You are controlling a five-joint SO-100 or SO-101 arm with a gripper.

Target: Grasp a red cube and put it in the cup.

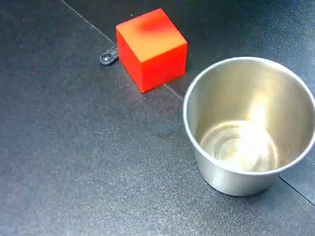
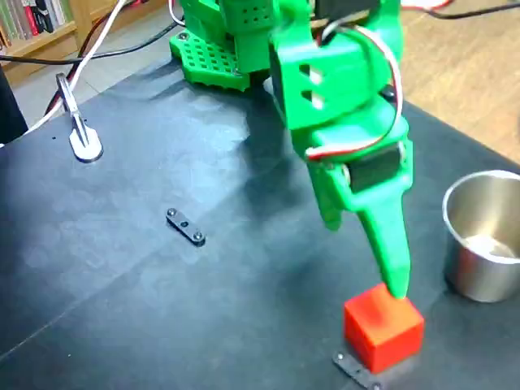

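Cube position first: I see the red cube (image 1: 151,48) resting flat on the dark table (image 1: 74,157), outside the cup (image 1: 248,128) and a little apart from it, up and to the left of the rim in a fixed view. In that view a thin seam line runs diagonally across the table surface and passes under the cube, and a small black bracket (image 1: 109,57) with a screw hole pokes out from behind the cube's left edge.

The cup stands upright, mouth open, and I see only its bright base inside.

In a fixed view from the other side, the green arm (image 2: 333,89) reaches down over the cube (image 2: 383,325). One long green finger (image 2: 388,236) ends at the cube's top rear edge and appears to touch it. A shorter finger sits higher on the left of the gripper (image 2: 382,280). I cannot tell from this angle whether the jaws are spread or closed, and nothing shows the cube clamped between them.

The cup (image 2: 479,244) stands to the right of the cube, well clear of the gripper. A black bracket (image 2: 186,227) with two holes lies on the table to the left, and another (image 2: 356,368) lies just in front of the cube. A metal clip (image 2: 77,122) stands near the far left edge, with cables behind it.
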